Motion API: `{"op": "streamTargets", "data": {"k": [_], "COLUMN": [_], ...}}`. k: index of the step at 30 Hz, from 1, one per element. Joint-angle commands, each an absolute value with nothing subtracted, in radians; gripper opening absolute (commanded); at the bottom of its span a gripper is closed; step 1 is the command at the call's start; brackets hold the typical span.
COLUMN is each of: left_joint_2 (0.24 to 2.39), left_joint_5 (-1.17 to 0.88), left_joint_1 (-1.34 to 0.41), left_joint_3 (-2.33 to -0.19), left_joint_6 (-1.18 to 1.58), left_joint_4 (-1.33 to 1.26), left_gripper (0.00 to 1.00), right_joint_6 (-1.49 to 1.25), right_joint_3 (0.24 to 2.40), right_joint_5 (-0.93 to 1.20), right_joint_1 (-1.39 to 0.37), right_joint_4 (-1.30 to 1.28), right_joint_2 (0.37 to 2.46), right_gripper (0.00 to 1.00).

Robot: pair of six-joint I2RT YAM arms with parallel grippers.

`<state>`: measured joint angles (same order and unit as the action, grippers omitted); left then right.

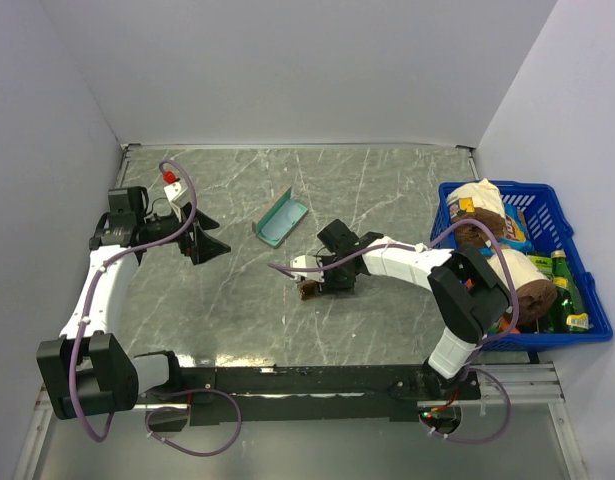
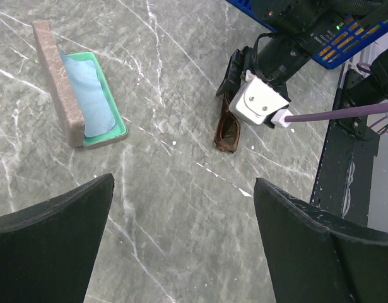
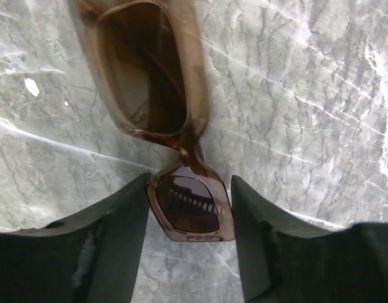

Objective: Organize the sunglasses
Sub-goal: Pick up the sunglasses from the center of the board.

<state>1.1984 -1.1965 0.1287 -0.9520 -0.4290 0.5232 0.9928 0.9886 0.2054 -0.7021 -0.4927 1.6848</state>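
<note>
The sunglasses (image 1: 309, 290), amber-brown lenses in a thick brown frame, lie near the table's middle; they also show in the left wrist view (image 2: 228, 131). My right gripper (image 1: 323, 282) reaches down over them. In the right wrist view the sunglasses (image 3: 149, 76) run lengthwise away from the camera, and my right gripper (image 3: 189, 214) has a finger pressed on each side of the near lens. The open case (image 1: 280, 222) lies to the upper left, with a light blue cloth (image 2: 88, 95) inside it (image 2: 55, 82). My left gripper (image 1: 211, 246) is open and empty, hovering left of the case (image 2: 184, 246).
A blue basket (image 1: 547, 192) full of bottles and packets stands at the table's right edge. The right arm's purple cable (image 2: 339, 113) trails behind its wrist. Walls close off the left, back and right sides.
</note>
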Motion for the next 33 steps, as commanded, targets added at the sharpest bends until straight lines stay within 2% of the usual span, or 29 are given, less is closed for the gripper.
{"op": "streamTargets", "data": {"k": [1,5,8,12,16,17,21,24,33], "left_joint_2": [1.177,1.173,1.172,1.163,1.135,1.117,1.036,0.967,0.887], "left_joint_5": [-1.226,-1.224,-1.221,-1.174,-0.965,-0.863,-0.672,-0.608,-0.616], "left_joint_1": [0.13,0.132,0.132,0.132,0.132,0.132,0.141,0.143,0.144], "left_joint_3": [-0.956,-0.954,-0.957,-0.994,-1.09,-1.101,-1.092,-1.037,-0.919], "left_joint_6": [-0.457,-0.459,-0.46,-0.472,-0.436,-0.433,-0.394,-0.365,-0.411], "left_joint_4": [0.518,0.517,0.526,0.57,0.63,0.644,0.655,0.629,0.687], "left_gripper": [0.96,0.97,0.96,0.97,0.97,0.96,0.96,0.96,0.97], "right_joint_6": [1.003,0.997,0.991,0.985,0.976,0.976,0.97,0.962,0.953], "right_joint_3": [0.973,0.969,0.971,0.971,0.963,0.962,0.959,0.966,0.96], "right_joint_5": [0.221,0.225,0.227,0.232,0.233,0.233,0.239,0.236,0.221], "right_joint_1": [-0.699,-0.699,-0.699,-0.699,-0.698,-0.698,-0.698,-0.699,-0.698], "right_joint_4": [-0.477,-0.48,-0.482,-0.479,-0.474,-0.468,-0.459,-0.462,-0.456], "right_joint_2": [1.657,1.655,1.654,1.64,1.623,1.617,1.606,1.609,1.592], "right_gripper": [0.51,0.42,0.29,0.27,0.26,0.26,0.25,0.22,0.17]}}
